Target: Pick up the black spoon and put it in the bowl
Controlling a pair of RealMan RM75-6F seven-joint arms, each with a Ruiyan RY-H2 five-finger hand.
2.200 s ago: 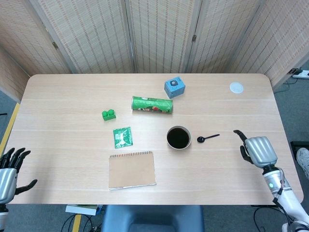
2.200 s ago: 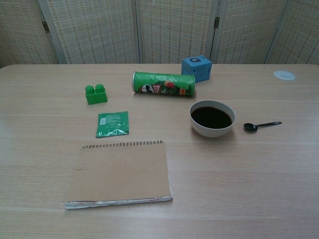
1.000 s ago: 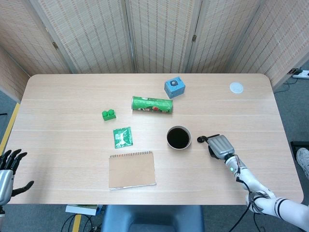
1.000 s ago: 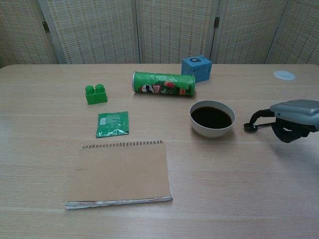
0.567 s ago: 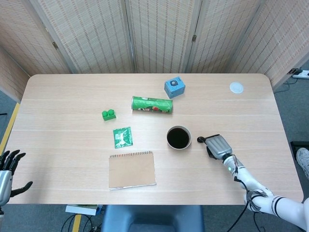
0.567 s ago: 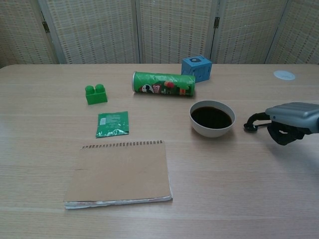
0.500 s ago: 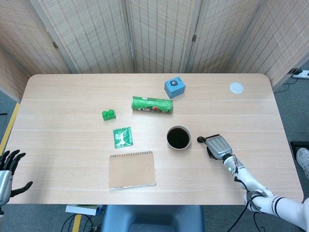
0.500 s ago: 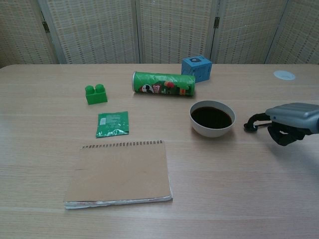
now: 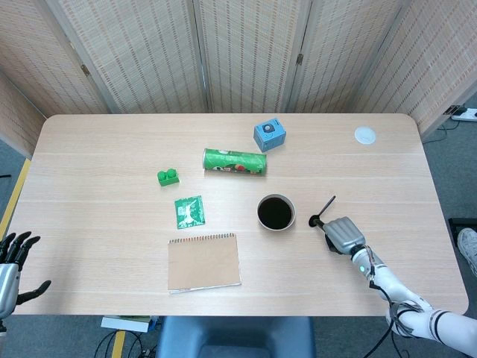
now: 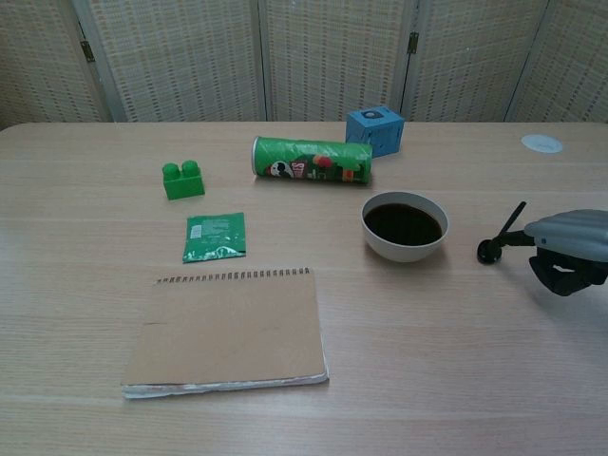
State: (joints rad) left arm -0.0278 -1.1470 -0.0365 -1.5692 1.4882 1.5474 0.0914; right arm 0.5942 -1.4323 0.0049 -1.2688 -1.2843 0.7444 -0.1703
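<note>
The table [image 9: 112,149] fills the frame; right of centre on it stands the bowl [image 9: 276,212]. Low in the right half, the right hand [image 9: 342,234] has a fingertip against the black spoon [image 9: 322,212], whose handle tilts up toward the upper right. There is no grip yet, so the hand should probably close on it, lift clear of the rim, then travel left. At the lower left corner, the left hand [image 9: 10,261] idles, spread and empty.

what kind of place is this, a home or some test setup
Probably a robot test setup, not a home: woven folding screens fence off a plain wooden table holding unrelated props, such as a green toy brick and a blue cube.
</note>
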